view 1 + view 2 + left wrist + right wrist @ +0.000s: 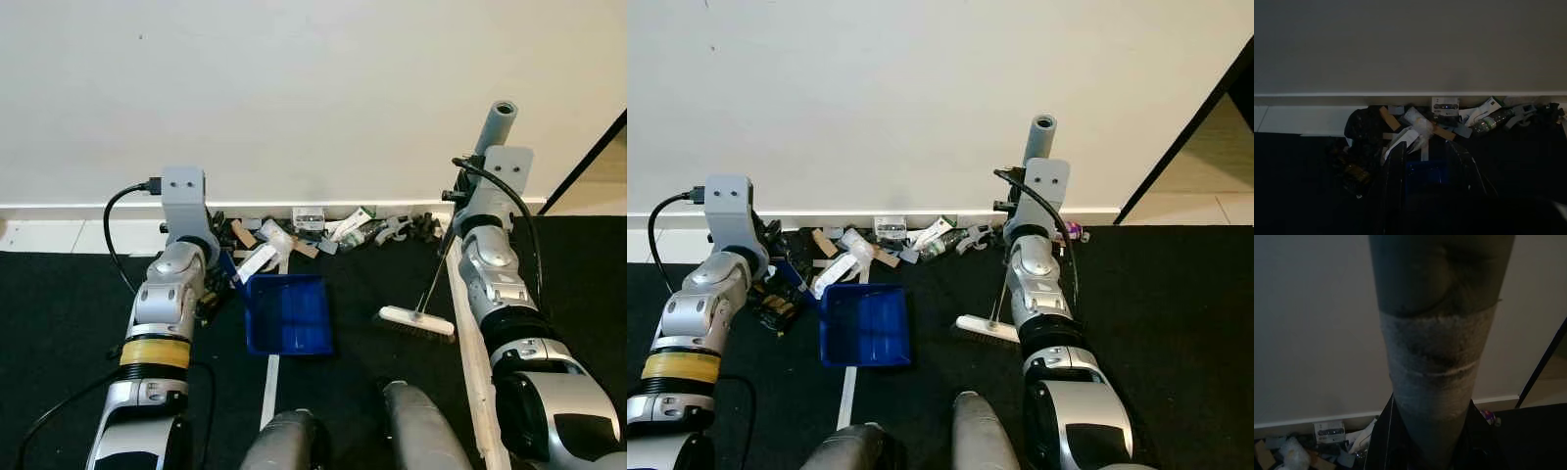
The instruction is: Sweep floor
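Right end effector (pixel 1422 450) clamps the broom handle (pixel 1437 347), brush head (pixel 417 322) on the floor below it. Left end effector (pixel 1422 161) pinches the blue dustpan (pixel 287 312), litter pile (pixel 323 233) just beyond. Collecting step; next, drag litter into the pan.

Both silver arms extend forward and down. The left gripper (pixel 1420 161) sits low in front of the left wrist, its two black fingers (pixel 1394 169) closed on a held object. The right gripper (pixel 1425 431) is raised higher, fingers clamped round a thick padded handle.
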Robot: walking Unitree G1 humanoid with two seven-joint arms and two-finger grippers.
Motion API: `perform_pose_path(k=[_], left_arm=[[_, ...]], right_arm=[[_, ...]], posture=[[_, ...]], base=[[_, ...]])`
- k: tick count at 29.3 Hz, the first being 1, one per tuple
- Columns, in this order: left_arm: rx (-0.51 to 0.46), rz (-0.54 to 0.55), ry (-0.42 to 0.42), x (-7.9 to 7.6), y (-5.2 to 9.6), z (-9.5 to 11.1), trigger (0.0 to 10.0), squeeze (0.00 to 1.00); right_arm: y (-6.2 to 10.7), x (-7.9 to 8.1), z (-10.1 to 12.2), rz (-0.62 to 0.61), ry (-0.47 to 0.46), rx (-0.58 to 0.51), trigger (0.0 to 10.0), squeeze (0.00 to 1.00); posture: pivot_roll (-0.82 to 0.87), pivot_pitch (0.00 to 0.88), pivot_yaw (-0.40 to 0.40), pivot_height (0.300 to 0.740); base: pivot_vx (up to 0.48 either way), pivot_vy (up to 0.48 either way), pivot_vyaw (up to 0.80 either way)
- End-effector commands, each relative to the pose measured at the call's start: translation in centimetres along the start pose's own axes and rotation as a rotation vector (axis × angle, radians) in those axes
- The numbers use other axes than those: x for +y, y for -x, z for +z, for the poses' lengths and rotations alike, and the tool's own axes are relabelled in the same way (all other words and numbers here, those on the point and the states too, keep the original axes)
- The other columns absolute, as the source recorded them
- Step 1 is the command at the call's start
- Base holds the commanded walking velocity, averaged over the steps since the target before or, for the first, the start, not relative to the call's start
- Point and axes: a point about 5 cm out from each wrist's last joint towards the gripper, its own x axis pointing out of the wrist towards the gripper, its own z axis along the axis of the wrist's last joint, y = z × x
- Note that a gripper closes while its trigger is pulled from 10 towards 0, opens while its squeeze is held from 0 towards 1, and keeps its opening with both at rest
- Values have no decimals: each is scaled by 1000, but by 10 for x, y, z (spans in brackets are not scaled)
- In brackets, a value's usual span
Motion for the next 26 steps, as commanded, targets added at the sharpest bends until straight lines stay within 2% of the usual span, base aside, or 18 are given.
perform_pose_path(k=[1,5,8,12,26], left_arm=[[-26,-2,7,-2,0,9,10000,0],[-46,-9,30,-7,0,13,10000,0],[-54,-8,2,-9,0,15,10000,0],[-51,-3,10,-8,-1,15,10000,0],[-83,-25,-6,-12,-1,20,10000,0]], right_arm=[[-2,2,8,9,12,-48,10000,0],[-5,-5,19,-8,14,-94,10000,0],[-6,-10,24,-27,1,-113,10000,0],[-8,-18,26,-50,0,-118,10000,0],[-7,-16,24,-44,3,-111,10000,0]], posture=[[-14,46,50,740],[-19,41,49,740],[-23,38,50,740],[-27,33,53,740],[-28,29,54,740]], base=[[0,0,0],[0,0,0],[0,0,0],[0,0,0],[0,0,0]])
